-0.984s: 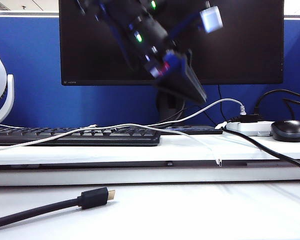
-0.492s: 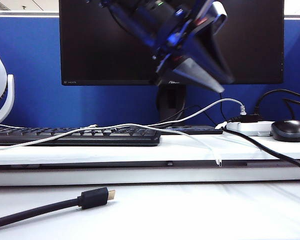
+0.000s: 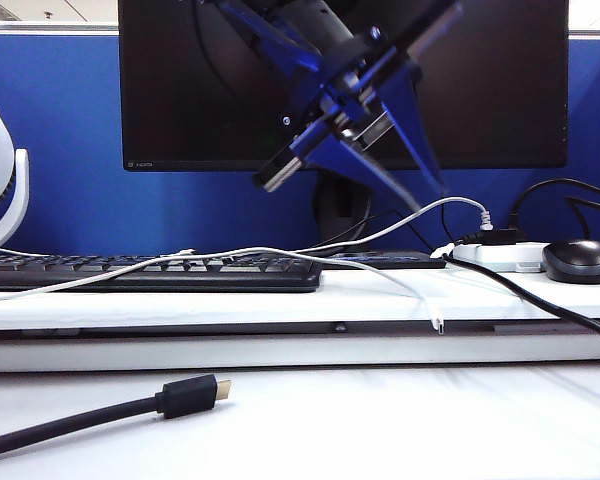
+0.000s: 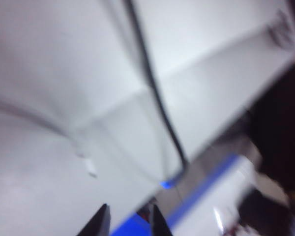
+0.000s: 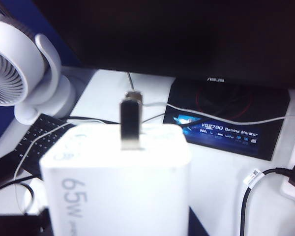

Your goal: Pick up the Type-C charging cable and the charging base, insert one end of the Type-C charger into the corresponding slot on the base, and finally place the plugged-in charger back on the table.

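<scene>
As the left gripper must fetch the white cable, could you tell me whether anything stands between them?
Nothing visible does. The left gripper hangs before the monitor, above the shelf; the cable dangles its end over the shelf edge below, black cable beside it. The right gripper holds the base aloft.

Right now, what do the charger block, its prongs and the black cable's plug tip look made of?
Charging base: looks like smooth white plastic with a slight sheen and grey "65W" print; it fills the lower left and middle of the right gripper's wrist view.
Prongs: look like bare metal, dull grey.
Black cable plug tip: gold-coloured, probably plated metal; the sleeve behind it looks like matte black plastic or rubber.
</scene>
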Motion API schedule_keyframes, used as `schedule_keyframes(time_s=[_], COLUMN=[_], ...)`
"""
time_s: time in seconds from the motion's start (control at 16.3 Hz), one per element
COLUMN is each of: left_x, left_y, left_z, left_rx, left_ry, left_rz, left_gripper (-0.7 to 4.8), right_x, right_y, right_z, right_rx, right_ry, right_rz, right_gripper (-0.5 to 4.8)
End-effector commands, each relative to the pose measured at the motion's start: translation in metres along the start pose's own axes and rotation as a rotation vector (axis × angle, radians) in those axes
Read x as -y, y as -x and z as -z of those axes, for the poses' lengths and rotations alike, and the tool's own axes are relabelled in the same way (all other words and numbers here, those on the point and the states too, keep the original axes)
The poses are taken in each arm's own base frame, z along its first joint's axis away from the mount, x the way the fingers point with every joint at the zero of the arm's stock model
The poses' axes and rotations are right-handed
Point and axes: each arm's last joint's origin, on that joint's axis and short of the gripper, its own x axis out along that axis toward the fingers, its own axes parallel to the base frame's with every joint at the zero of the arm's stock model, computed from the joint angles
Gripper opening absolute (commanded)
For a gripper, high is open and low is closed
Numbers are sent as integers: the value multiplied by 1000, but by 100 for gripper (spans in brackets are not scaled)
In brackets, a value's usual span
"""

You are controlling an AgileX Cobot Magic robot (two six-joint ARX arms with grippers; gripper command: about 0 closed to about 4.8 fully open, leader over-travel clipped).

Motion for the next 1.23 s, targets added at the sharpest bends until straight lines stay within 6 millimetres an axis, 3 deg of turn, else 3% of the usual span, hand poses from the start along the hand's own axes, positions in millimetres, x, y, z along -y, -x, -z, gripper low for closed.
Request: schedule_keyframes(time_s=[0.06,0.61,0.68,0.86,1.23], left_x=[8,20,20,20,21], left_y=[-3,-31,-33,-34,-42], left_z=[4,21,22,22,24], left_rx=[71,85,82,91,89], left_ry=[69,134,132,140,140], left_rz=[-94,-238,-244,-252,-270], left_gripper=[116,123,148,294,286], right_x=[-2,-2,-3,-3,-3], right_y=[11,17,18,18,18], right_z=[-4,-3,-3,-3,-3], right_rx=[56,64,65,65,67], right_ry=[4,5,5,5,5], right_rz=[-19,-25,-29,-29,-30], right_gripper=[-6,-6,-6,-6,-6])
